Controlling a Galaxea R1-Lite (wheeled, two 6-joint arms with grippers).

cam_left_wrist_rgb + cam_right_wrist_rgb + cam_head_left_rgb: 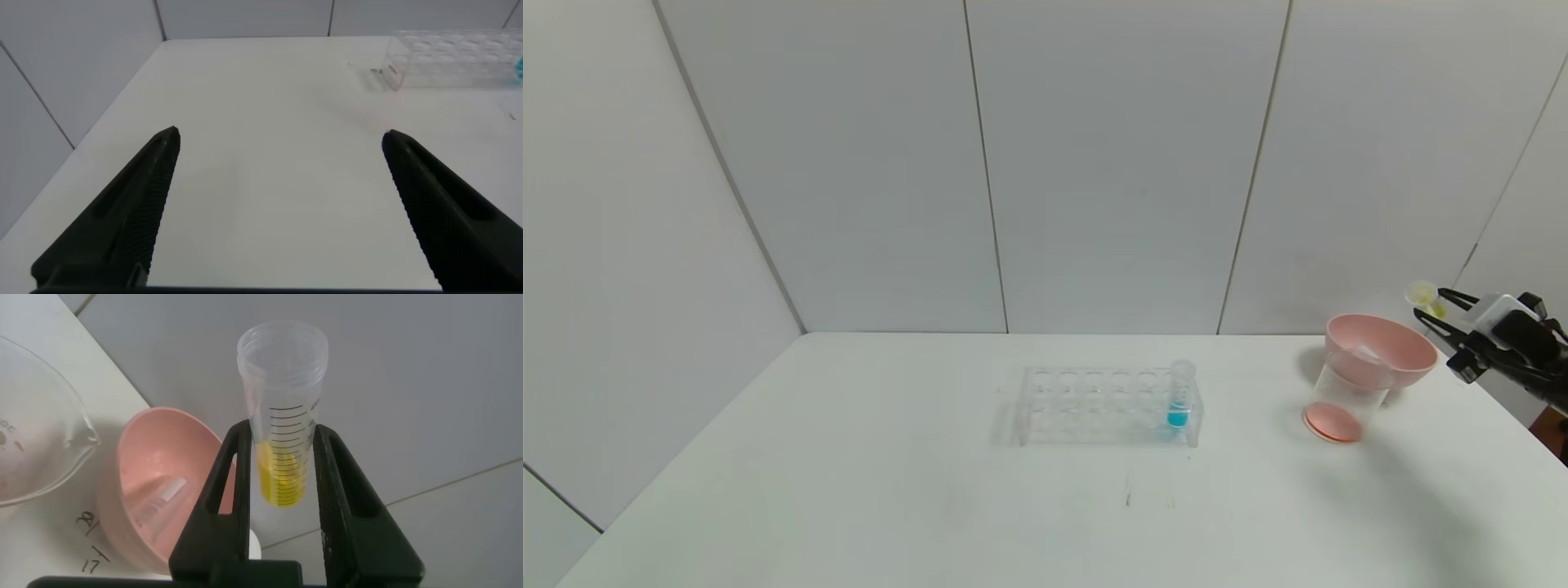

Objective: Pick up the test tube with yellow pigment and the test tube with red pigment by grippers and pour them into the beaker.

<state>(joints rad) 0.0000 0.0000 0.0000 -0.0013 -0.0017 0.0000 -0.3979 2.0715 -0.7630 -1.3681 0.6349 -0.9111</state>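
My right gripper point(1429, 302) is shut on the test tube with yellow pigment point(1424, 296) and holds it in the air at the far right, beyond the pink bowl and beaker. In the right wrist view the tube point(282, 416) stands between the fingers point(231, 469), with yellow liquid in its rounded tip. The beaker point(1347, 392) stands on the table with red-orange liquid at its bottom; its spout shows in the right wrist view point(49, 433). No tube with red liquid shows. My left gripper point(282, 139) is open and empty over the table's left part.
A pink bowl point(1409, 347) sits right behind the beaker, with a clear empty tube point(159, 500) lying in it. A clear many-holed rack point(1094, 404) stands mid-table with a blue-liquid tube point(1179, 400) at its right end. The table's right edge is near my right arm.
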